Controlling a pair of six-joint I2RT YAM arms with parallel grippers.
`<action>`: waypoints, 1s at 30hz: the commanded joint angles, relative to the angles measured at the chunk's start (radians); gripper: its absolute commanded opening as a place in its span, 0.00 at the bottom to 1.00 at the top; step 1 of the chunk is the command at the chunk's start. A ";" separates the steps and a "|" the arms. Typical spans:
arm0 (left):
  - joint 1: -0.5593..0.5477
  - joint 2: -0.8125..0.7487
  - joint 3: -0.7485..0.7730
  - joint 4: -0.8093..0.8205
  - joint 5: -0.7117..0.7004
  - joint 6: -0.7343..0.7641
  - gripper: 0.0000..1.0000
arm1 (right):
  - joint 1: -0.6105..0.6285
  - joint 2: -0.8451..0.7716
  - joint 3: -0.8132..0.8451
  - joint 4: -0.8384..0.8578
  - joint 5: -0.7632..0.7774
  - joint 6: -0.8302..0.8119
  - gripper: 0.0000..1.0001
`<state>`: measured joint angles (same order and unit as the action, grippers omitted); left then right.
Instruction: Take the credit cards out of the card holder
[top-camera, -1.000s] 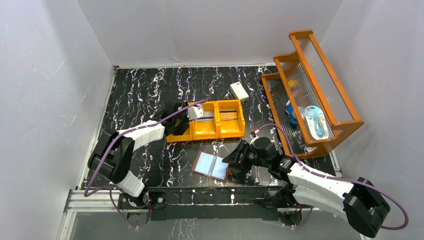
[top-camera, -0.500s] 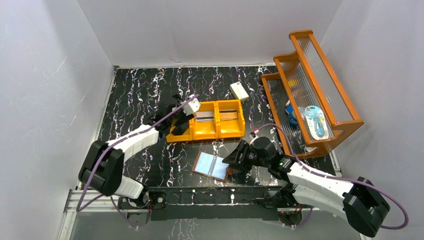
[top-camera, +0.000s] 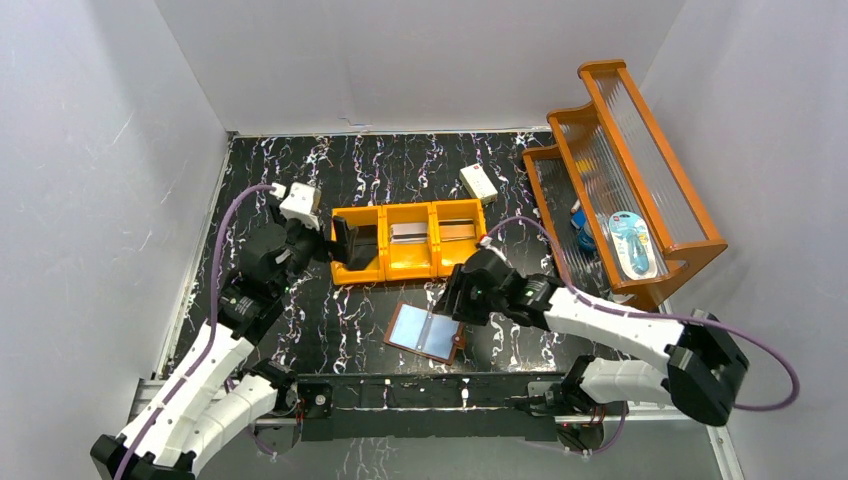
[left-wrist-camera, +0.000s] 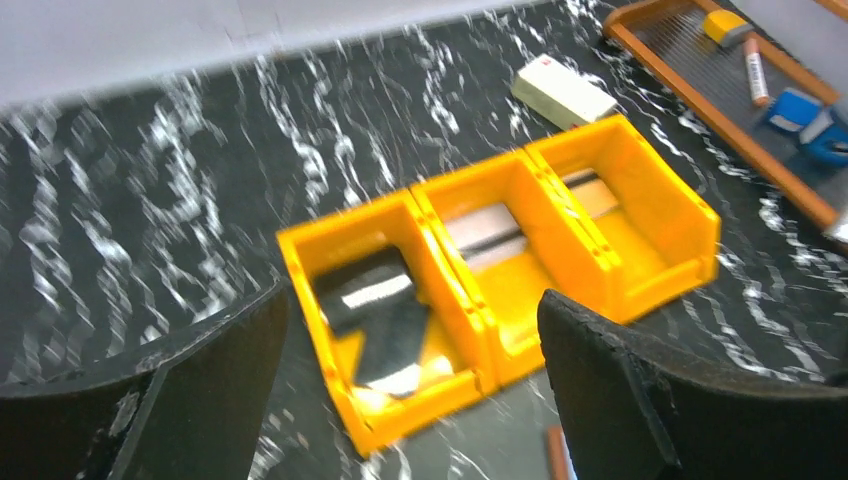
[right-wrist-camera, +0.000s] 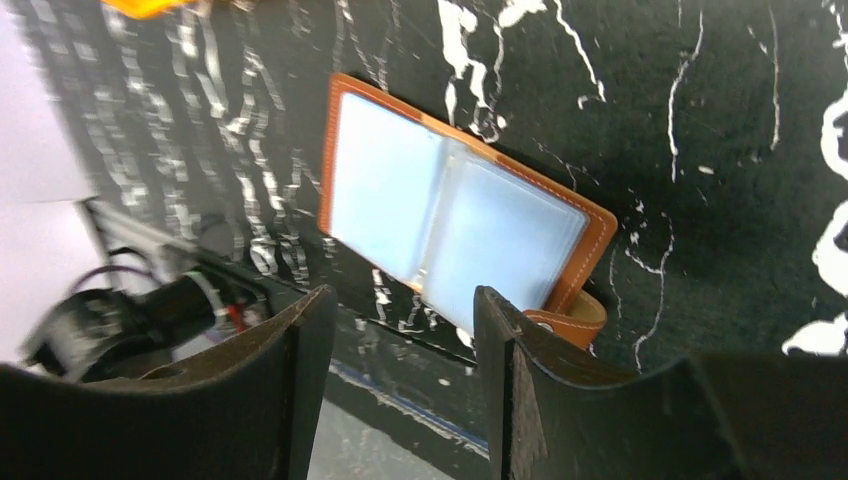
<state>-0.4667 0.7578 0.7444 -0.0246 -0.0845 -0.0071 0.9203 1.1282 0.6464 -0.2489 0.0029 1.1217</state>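
The card holder (top-camera: 424, 333) lies open on the black marble table, pale blue inner faces up, its snap tab (right-wrist-camera: 572, 322) at the near right corner. No card shows in it. My right gripper (top-camera: 453, 300) hovers open just right of it, the card holder (right-wrist-camera: 455, 225) beyond its fingertips. A black credit card (left-wrist-camera: 375, 315) rests tilted in the left compartment of the orange tray (top-camera: 410, 268). A grey-silver credit card lies in the middle (left-wrist-camera: 488, 230) compartment and a tan-gold one in the right (left-wrist-camera: 592, 190). My left gripper (left-wrist-camera: 412, 300) hangs wide open and empty above the tray's left end (top-camera: 345, 245).
A cream-white box (top-camera: 478, 182) lies behind the tray. A tall orange-brown slatted rack (top-camera: 640, 170) holding small items fills the right side. White walls enclose the table on three sides. The arms' base rail (top-camera: 420, 392) runs along the near edge.
My left gripper has opened wide and drawn back to the left and upward from the tray, leaving the black card in the left compartment. My right gripper has shifted slightly up and left beside the card holder.
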 joint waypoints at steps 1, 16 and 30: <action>0.006 -0.015 -0.007 -0.284 0.073 -0.324 0.94 | 0.152 0.114 0.166 -0.236 0.288 0.032 0.62; 0.006 0.050 -0.011 -0.376 0.346 -0.499 0.94 | 0.304 0.397 0.346 -0.411 0.420 0.190 0.80; 0.003 0.134 -0.097 -0.354 0.588 -0.521 0.87 | 0.290 0.598 0.352 -0.491 0.404 0.196 0.83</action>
<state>-0.4664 0.8837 0.6720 -0.3897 0.4091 -0.5079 1.2148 1.6512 1.0080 -0.6502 0.3805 1.2881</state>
